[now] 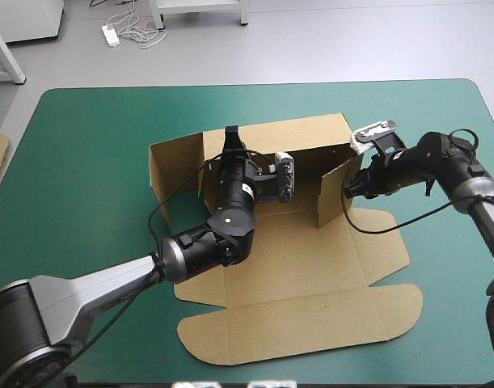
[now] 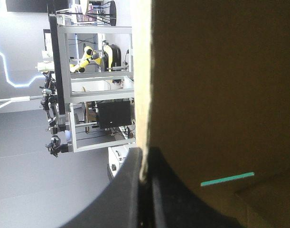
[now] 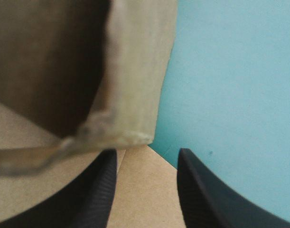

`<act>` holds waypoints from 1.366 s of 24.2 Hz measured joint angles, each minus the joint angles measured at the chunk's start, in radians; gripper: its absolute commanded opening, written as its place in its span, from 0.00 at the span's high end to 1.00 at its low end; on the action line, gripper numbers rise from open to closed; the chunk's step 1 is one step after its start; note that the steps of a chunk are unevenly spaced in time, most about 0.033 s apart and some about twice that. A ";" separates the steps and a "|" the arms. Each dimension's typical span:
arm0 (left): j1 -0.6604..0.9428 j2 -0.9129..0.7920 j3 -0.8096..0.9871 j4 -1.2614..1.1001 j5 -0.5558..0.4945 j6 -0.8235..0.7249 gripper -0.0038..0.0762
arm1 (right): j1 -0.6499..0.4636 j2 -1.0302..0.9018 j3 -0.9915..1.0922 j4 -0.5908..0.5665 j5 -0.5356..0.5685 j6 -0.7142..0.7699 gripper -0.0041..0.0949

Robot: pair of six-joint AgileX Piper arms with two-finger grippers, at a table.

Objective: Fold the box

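- Box of brown corrugated board, a cut sheet with some walls up, is lying at the middle of the teal-green table. Its lid panel is resting flat toward the near edge.
- The left gripper is pinching the top edge of the raised back wall. In its wrist view the black fingers are all but closed, with the board's pale cut edge running down between them.
- The right gripper is sitting just outside the upright right side wall. Its fingers are standing apart with nothing between them, and the wall's end is hanging just ahead.
- I am judging the step to be squaring and tucking the walls. The left gripper should be holding the back wall upright without crushing its edge. The right gripper should be pressing the side wall in low and flat, so the board is bending at its score and not buckling.
- The board is looking stiff, matt and light, with fuzzy cut edges and rounded flap corners. It is likely springing back if let go early.
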 measured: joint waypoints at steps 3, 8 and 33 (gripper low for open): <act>0.000 0.000 0.000 -0.001 0.000 0.012 0.96 | 0.000 0.000 0.000 0.032 0.014 -0.052 0.39; 0.000 0.000 0.000 -0.001 0.000 0.019 0.96 | 0.000 0.000 0.000 0.059 0.008 -0.112 0.31; 0.000 0.000 0.000 -0.005 0.006 0.036 0.96 | 0.076 0.000 0.002 0.236 -0.161 -0.296 0.35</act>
